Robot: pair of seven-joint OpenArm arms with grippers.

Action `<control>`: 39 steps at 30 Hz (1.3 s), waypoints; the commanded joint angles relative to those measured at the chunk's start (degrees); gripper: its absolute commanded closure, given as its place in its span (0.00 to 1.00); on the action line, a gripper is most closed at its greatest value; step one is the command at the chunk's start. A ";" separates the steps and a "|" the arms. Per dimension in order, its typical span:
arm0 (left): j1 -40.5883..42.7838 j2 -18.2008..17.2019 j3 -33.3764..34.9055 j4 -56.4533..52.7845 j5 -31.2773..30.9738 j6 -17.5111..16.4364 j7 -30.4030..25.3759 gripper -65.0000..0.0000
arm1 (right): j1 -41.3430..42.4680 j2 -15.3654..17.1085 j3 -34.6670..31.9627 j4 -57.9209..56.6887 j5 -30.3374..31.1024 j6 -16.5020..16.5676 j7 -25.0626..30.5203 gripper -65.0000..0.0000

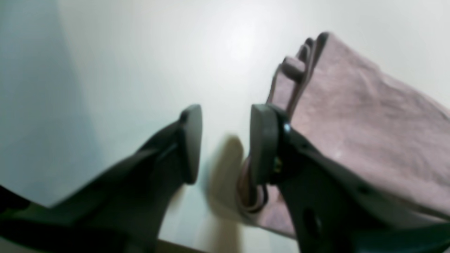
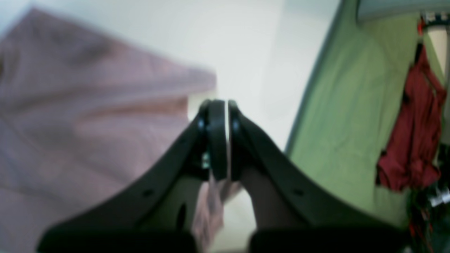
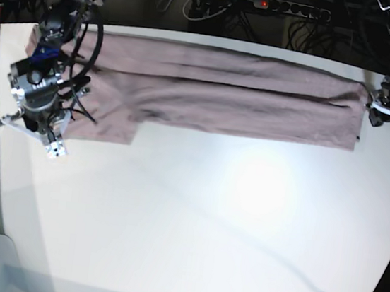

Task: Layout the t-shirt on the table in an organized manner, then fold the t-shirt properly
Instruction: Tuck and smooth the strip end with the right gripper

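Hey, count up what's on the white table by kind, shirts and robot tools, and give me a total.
t-shirt, mauve-pink: 1
robot tools: 2, left tool and right tool
Total: 3

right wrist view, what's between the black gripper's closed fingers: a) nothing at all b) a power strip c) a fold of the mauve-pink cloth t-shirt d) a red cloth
a, the right gripper is shut with nothing at all between its pads, over the white table.
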 commanded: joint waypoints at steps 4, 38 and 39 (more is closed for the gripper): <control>-0.26 -0.97 -0.29 0.95 -0.67 -0.13 -1.00 0.65 | 1.79 0.16 -0.04 0.70 0.00 -0.25 -1.74 1.00; -0.26 -0.88 -0.47 1.04 -0.67 -0.13 -1.00 0.65 | 23.33 0.07 9.72 -35.26 0.09 -0.25 -7.72 0.30; -0.26 -0.88 -0.47 1.04 -0.67 -0.13 -1.00 0.65 | 23.33 -0.01 9.72 -35.26 0.09 -0.25 -7.63 0.31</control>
